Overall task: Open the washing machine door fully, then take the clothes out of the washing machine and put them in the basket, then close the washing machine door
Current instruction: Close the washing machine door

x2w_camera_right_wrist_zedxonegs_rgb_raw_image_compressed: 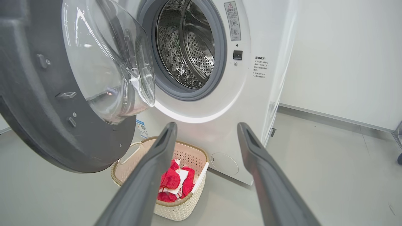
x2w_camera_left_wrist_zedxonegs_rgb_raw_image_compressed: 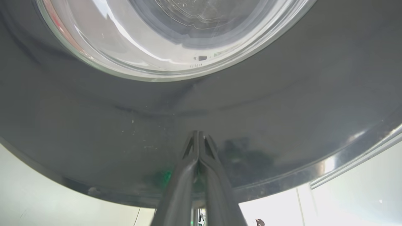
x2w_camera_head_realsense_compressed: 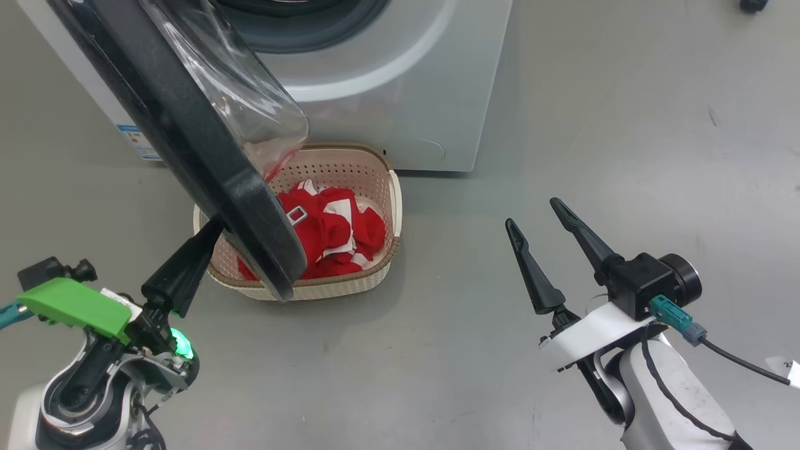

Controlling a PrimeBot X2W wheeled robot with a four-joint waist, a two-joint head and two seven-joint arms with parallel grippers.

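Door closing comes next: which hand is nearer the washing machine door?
Left. The shut left hand points at the washing machine door, fingertips by its black rim; the open right hand hangs well off to its right, beyond the basket.

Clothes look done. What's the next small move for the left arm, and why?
Probably push the washing machine door toward the machine with the shut left gripper. Its tips sit at the door's outer black rim, the clothes lie in the basket, the drum looks empty, and the door stands open.
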